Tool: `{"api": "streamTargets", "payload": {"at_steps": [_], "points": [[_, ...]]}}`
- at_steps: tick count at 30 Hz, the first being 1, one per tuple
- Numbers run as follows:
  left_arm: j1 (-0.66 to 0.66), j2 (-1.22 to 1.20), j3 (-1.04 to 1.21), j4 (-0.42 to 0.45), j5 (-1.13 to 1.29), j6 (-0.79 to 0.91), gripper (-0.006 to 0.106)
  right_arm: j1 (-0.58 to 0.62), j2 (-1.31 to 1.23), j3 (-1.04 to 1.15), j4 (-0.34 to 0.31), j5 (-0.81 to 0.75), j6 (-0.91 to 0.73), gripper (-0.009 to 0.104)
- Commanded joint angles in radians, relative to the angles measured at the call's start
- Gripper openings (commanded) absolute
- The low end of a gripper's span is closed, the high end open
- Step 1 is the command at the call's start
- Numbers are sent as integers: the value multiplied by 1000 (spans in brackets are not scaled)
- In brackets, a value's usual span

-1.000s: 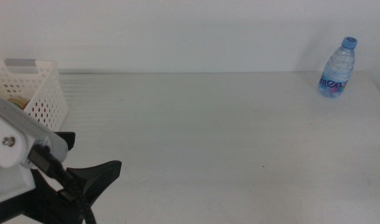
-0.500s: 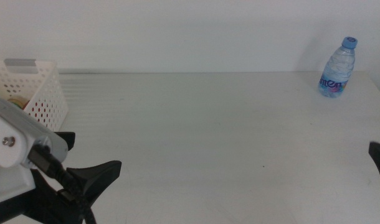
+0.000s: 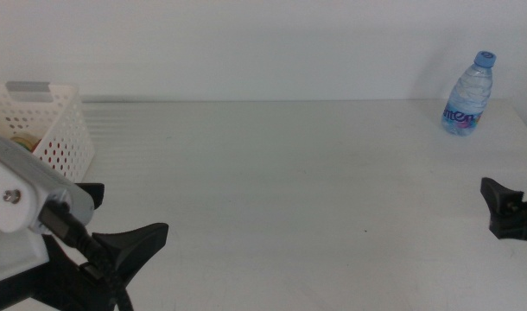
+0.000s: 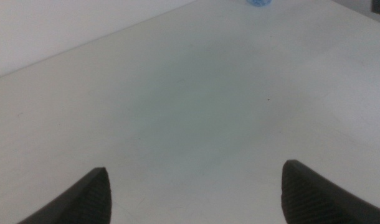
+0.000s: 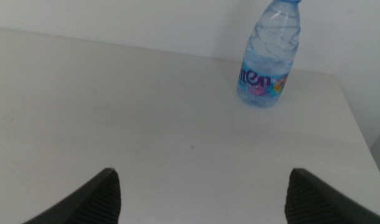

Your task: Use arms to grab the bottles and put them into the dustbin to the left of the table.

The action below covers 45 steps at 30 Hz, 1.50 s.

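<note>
While the left gripper waits at about 8 o'clock near the dustbin, jaws apart and empty, the right gripper sits at 4 o'clock, jaws spread wide. The water bottle stands upright at 2 o'clock on the table, well apart from both grippers.

My left gripper waits high near the white dustbin. My right gripper peeks in at the table's right edge. The water bottle stands upright at the far right corner.
</note>
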Motion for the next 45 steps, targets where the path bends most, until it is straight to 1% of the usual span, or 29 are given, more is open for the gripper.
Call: {"api": "streamTargets", "payload": {"at_steps": [1,3,5,8,9,11,18,24,28,31,34,41,45], "points": [[-4,-2,-28,3,-78,-14,89,-4,39,-32,-2,-173,-1,79],[-4,-2,-28,3,-78,-14,89,-4,91,-32,3,-261,-1,79],[-4,-2,-28,3,-78,-14,89,-4,149,-32,21,-365,-1,79],[-4,-2,-28,3,-77,-14,89,-4,232,-33,91,-534,-1,79],[-4,-2,-28,3,-77,-14,89,-4,261,-34,110,-573,-1,80],[-4,-2,-28,3,-77,-14,89,-4,309,-49,130,-603,-1,81],[-4,-2,-28,3,-72,-14,89,-4,474,-183,134,-604,-7,84],[-4,-2,-28,3,-72,-14,89,-5,619,-336,157,-587,-32,84],[-4,-2,-28,3,-72,-14,89,-9,700,-440,193,-588,-102,84],[-4,-2,-28,3,-72,-14,89,-34,759,-523,201,-584,-138,84],[-4,-2,-28,3,-72,-14,89,-61,809,-600,202,-558,-136,84],[-4,-2,-28,3,-72,-14,89,-106,890,-758,195,-405,-136,84],[-4,-2,-28,3,-71,-14,89,-133,947,-826,174,-403,-131,84]]}}
